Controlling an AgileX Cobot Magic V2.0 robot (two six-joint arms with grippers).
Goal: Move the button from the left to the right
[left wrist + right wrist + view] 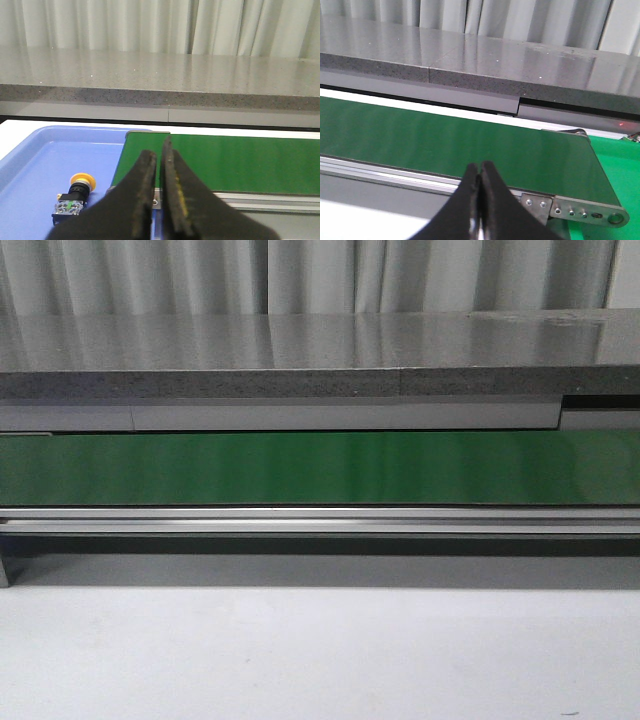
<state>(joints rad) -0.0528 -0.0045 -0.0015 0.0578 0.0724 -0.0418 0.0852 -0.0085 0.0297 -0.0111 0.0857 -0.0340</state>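
The button point(75, 193) lies on its side in a blue tray point(30, 165), orange-yellow cap toward the far side, black body nearer the camera. It shows only in the left wrist view. My left gripper point(158, 149) hovers over the tray's edge by the end of the green belt point(240, 160), apart from the button, fingers nearly together with nothing between them. My right gripper point(480, 167) is shut and empty above the near rail at the belt's point(445, 142) other end. The front view shows the belt point(320, 468) but no gripper and no button.
A grey stone counter point(320, 355) runs behind the belt, with curtains beyond. A metal rail point(320, 520) borders the belt's near side, then a white table point(320, 660). Past the belt's right end lies a bright green surface point(615, 160).
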